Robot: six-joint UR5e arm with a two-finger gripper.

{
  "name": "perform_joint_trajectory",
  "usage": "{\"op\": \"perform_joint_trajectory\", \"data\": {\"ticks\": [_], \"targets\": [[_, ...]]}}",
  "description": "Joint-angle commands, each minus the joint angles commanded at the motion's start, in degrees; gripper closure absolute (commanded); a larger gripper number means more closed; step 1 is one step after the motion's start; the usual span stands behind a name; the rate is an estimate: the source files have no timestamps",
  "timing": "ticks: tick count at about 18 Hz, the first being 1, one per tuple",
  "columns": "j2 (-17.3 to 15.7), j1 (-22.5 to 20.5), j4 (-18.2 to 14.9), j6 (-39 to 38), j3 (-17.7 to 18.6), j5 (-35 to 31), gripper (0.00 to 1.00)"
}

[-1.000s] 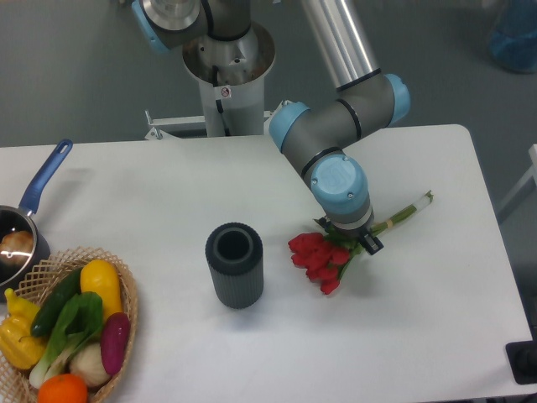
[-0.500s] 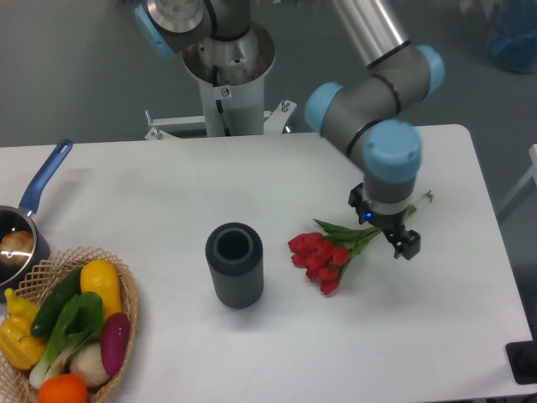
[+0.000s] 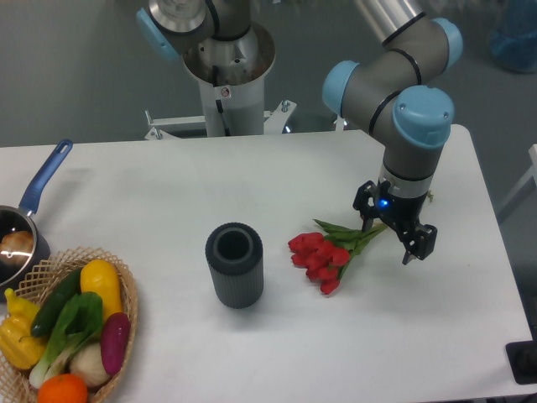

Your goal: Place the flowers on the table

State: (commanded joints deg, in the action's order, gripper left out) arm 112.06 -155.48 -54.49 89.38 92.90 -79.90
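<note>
Spread wide and holding nothing, the claw (image 3: 394,232) is seen hanging well above the stem end of the flowers (image 3: 329,251), one finger on each side of the stems. The bunch is laid flat on the table (image 3: 151,193), its long axis running from the red heads at lower left up to the stem tips at upper right, so the heads are found to the left of the claw and slightly below it. By the look of it, the placing is judged done, and the lift clear of the stems appears to be already made.

From left to right, a pan (image 3: 23,217) with a blue handle is set at the table's left edge, a wicker basket (image 3: 126,290) of vegetables lies in front of it, and a dark ribbed cylinder (image 3: 235,264) stands upright just left of the flower heads, not touching them. Nothing is seen blocking an upward retreat.
</note>
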Motion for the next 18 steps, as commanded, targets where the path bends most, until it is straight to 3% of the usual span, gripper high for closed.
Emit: {"op": "perform_joint_trajectory", "data": {"ticks": [18], "targets": [[0.0, -0.5, 0.0, 0.1, 0.4, 1.8, 0.0]]}}
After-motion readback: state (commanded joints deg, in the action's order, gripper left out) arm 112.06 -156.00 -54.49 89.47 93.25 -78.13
